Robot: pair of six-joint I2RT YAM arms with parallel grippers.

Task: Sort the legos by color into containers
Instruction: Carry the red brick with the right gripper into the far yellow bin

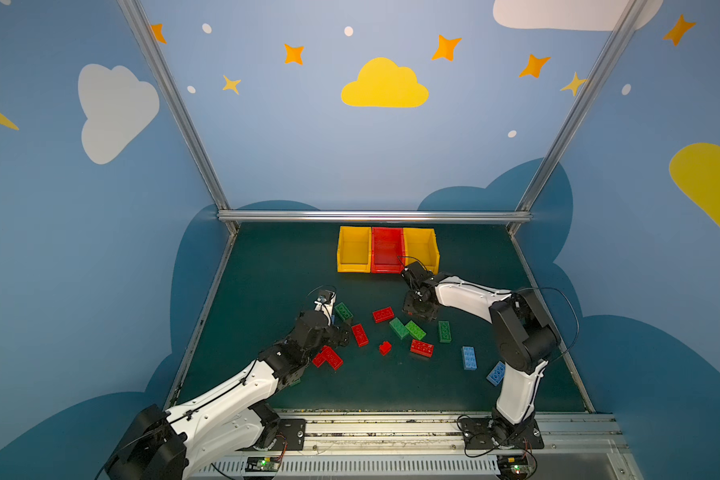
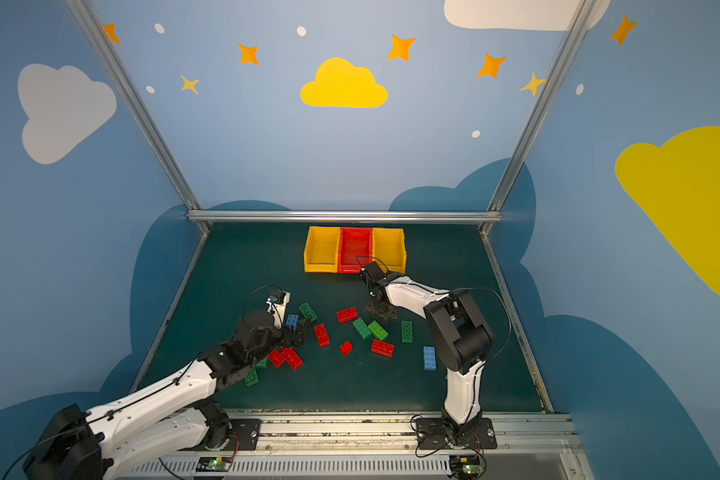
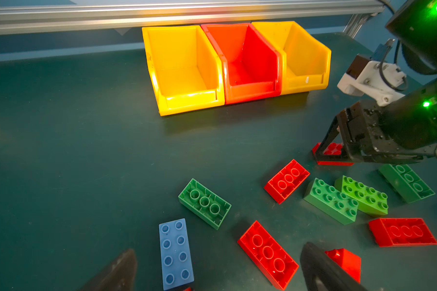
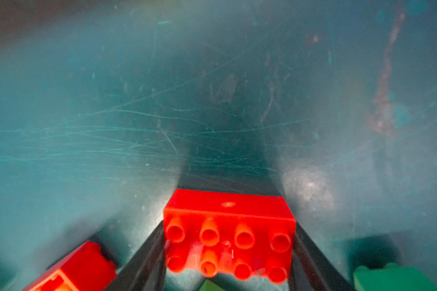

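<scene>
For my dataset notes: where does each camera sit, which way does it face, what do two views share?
Both top views: high above the arm bases, facing down toward the rear wall; left arm, right arm show.
Left wrist: on left arm, facing the red bin and yellow bins; own fingertips and right gripper show.
Right wrist: on right arm, facing steeply down; own fingers flank a red brick.
Both wrist views share that red brick.

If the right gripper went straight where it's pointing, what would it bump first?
The red brick between the right gripper's fingers, probably; it points down at it, with the green mat right underneath.
</scene>
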